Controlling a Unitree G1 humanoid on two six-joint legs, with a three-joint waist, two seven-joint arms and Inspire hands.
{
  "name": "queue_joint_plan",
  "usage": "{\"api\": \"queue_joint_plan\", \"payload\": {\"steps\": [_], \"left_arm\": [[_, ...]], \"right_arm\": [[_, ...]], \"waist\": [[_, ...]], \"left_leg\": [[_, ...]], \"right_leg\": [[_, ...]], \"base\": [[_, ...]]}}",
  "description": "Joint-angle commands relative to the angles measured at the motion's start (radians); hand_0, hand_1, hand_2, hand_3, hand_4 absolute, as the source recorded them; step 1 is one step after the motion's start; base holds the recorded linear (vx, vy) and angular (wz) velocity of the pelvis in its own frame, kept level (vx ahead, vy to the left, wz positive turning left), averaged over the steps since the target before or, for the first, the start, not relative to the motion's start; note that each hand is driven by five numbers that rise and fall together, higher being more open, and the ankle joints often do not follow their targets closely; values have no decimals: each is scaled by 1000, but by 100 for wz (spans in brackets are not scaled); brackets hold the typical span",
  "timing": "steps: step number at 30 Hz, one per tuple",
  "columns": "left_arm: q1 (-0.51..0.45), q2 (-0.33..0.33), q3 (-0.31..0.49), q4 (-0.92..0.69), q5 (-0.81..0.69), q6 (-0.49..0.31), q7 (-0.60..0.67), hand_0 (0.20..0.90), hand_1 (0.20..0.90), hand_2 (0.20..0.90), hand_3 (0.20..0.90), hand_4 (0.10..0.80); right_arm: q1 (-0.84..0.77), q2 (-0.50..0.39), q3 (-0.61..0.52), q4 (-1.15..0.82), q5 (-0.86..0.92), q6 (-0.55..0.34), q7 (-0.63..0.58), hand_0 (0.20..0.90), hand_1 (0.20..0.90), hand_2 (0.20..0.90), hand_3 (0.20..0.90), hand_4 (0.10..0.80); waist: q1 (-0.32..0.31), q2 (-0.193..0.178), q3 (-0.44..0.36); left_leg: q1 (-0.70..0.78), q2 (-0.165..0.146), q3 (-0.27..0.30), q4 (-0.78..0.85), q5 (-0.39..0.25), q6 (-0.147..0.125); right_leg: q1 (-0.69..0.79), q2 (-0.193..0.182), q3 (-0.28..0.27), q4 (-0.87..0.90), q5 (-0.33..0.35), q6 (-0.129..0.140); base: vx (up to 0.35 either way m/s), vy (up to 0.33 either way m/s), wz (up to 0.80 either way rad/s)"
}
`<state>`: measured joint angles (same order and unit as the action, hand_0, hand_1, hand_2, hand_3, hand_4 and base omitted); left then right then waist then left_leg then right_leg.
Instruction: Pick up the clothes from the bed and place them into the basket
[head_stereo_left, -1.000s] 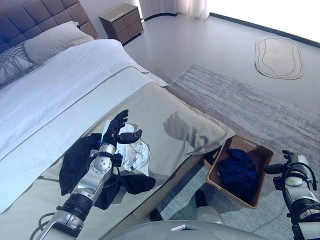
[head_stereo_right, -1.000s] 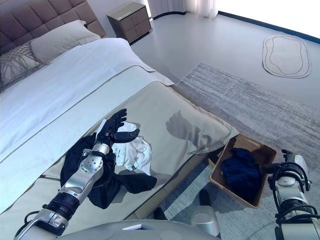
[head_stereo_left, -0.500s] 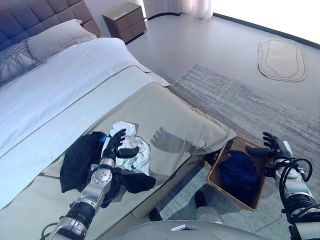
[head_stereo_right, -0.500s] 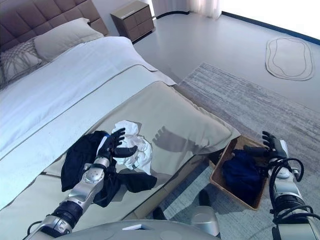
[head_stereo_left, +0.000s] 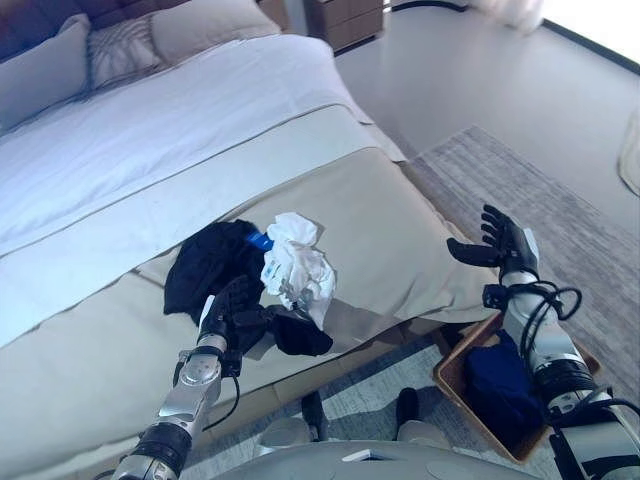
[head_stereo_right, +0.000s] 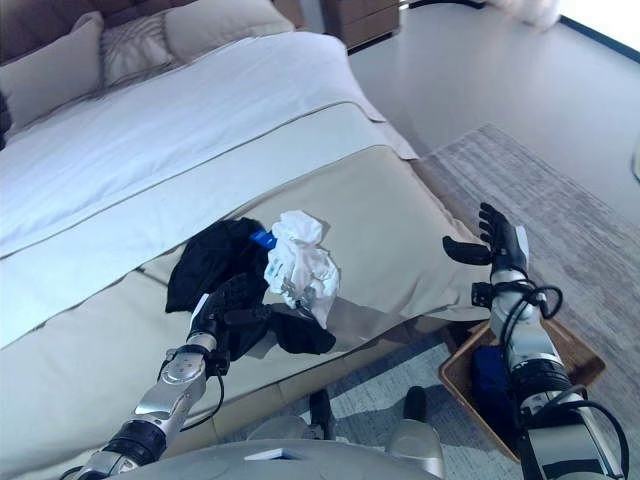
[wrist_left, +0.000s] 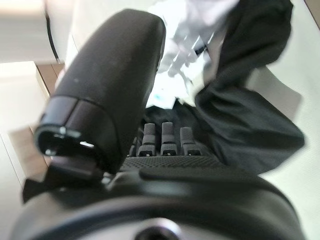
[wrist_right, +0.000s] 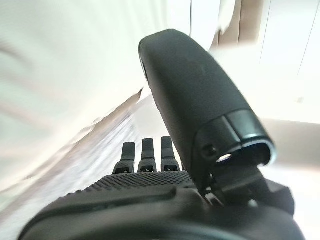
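A black garment (head_stereo_left: 210, 275) lies crumpled on the beige bed cover (head_stereo_left: 390, 230), with a white garment (head_stereo_left: 297, 268) bunched against its right side and a bit of blue cloth (head_stereo_left: 262, 240) between them. My left hand (head_stereo_left: 232, 315) hovers over the near part of the black garment (wrist_left: 240, 115) by the bed's front edge, fingers relaxed and open. My right hand (head_stereo_left: 497, 245) hangs open in the air at the bed's right corner, above the wicker basket (head_stereo_left: 450, 372). The basket stands on the floor and holds dark blue clothes (head_stereo_left: 495, 385).
White sheet and pillows (head_stereo_left: 200, 20) fill the far part of the bed. A wooden nightstand (head_stereo_left: 345, 15) stands past its head end. A grey rug (head_stereo_left: 560, 190) lies under the basket and to the right of the bed.
The camera has swung, shifting the whole picture. My right hand rose from beside the basket to the bed's corner. My left hand drew back from the white garment to above the black one.
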<state>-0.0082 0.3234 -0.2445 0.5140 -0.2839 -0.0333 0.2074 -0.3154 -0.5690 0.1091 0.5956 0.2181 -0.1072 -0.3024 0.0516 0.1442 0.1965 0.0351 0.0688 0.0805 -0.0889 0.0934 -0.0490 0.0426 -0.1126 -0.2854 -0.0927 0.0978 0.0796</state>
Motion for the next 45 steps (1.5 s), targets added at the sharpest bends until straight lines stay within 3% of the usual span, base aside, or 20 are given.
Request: {"api": "queue_joint_plan", "payload": {"steps": [1, 7, 13, 19, 23, 25, 30, 37, 45], "left_arm": [[-80, 58, -5, 28, 87, -110, 17, 900, 900, 900, 900, 800], [-55, 131, -45, -2, 265, -102, 20, 900, 900, 900, 900, 800], [-25, 182, -43, -49, 250, -116, 6, 900, 900, 900, 900, 800], [-34, 217, -27, -126, 207, -173, 1, 900, 900, 900, 900, 800], [-66, 233, -38, -174, 175, -189, -7, 900, 900, 900, 900, 800], [-75, 235, -39, -190, 160, -196, -9, 900, 900, 900, 900, 800], [-107, 238, -48, -232, 133, -215, 3, 900, 900, 900, 900, 800], [-123, 245, -61, -288, 116, -210, 9, 900, 900, 900, 900, 800], [-91, 248, -70, -327, 92, -205, 31, 900, 900, 900, 900, 800]], "right_arm": [[-220, -41, 51, -70, -145, -70, -91, 900, 900, 900, 900, 800], [-305, -82, 141, -28, -233, 24, -44, 900, 900, 900, 900, 800], [-408, -132, 227, 39, -290, 87, -24, 900, 900, 900, 900, 800], [-532, -162, 282, 79, -317, 143, -40, 900, 900, 900, 900, 800], [-610, -172, 303, 119, -317, 167, -32, 900, 900, 900, 900, 800], [-632, -172, 314, 136, -324, 173, -21, 900, 900, 900, 900, 800], [-706, -167, 338, 215, -345, 185, 13, 900, 900, 900, 900, 800], [-800, -158, 391, 286, -350, 219, 42, 900, 900, 900, 900, 800], [-846, -130, 429, 301, -348, 248, 99, 900, 900, 900, 900, 800]], "waist": [[19, -76, -14], [77, -87, -26], [137, -90, -15], [191, -74, 60], [221, -59, 125], [233, -58, 151], [264, -37, 227], [298, -9, 311], [318, 2, 323]], "left_leg": [[-16, 10, 97, 67, -73, -40], [-16, -11, 68, 62, -82, -25], [-35, -34, 33, 54, -76, -15], [-105, -55, -2, 67, -67, 1], [-166, -80, -27, 111, -73, 24], [-182, -90, -33, 148, -102, 23], [-275, -102, -23, 276, -134, 35], [-382, -124, -21, 410, -168, 56], [-520, -143, 0, 598, -256, 89]], "right_leg": [[30, -23, -58, 111, -147, -38], [51, -36, -99, 126, -165, -39], [53, -46, -132, 129, -162, -33], [-20, -74, -160, 192, -172, -26], [-79, -107, -178, 271, -187, -23], [-90, -127, -169, 318, -221, -20], [-138, -189, -189, 414, -232, -29], [-226, -241, -216, 543, -253, -35], [-378, -293, -211, 765, -328, -58]], "base": [[91, 108, 29], [139, 66, 27], [127, 46, 22], [-36, 78, 19], [-13, 115, 28], [94, 78, 17], [-5, 87, 16], [-33, 47, 11], [-12, 43, 7]]}}
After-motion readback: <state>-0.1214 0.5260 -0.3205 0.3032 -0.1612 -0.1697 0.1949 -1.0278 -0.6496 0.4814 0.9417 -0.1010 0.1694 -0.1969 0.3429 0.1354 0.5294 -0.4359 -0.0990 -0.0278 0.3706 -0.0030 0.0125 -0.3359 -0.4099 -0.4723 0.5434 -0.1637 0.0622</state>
